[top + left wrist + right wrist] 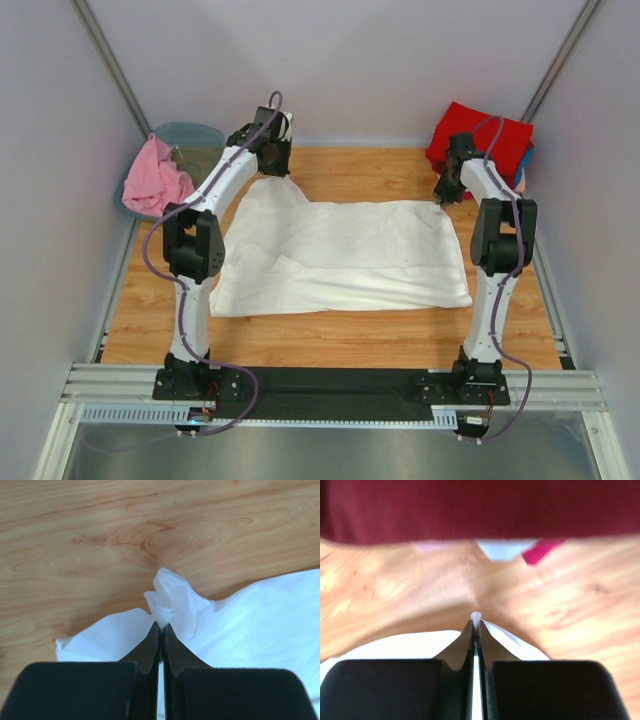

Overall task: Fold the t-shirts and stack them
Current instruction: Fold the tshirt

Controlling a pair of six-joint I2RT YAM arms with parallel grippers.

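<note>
Both grippers [278, 170] [440, 196] extended forward, pinching white t-shirt [340, 255]

Red t-shirt [470, 505] blurred, cut by top edge; tub [200, 132] partly behind pink t-shirt [153, 182].

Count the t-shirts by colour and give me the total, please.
White t-shirt: 1
Pink t-shirt: at least 2, one only an edge under the red one
Red t-shirt: 1
Blue t-shirt: 1, only an edge under the red one
Total: at least 5 that show; more may lie hidden under the red one.
</note>
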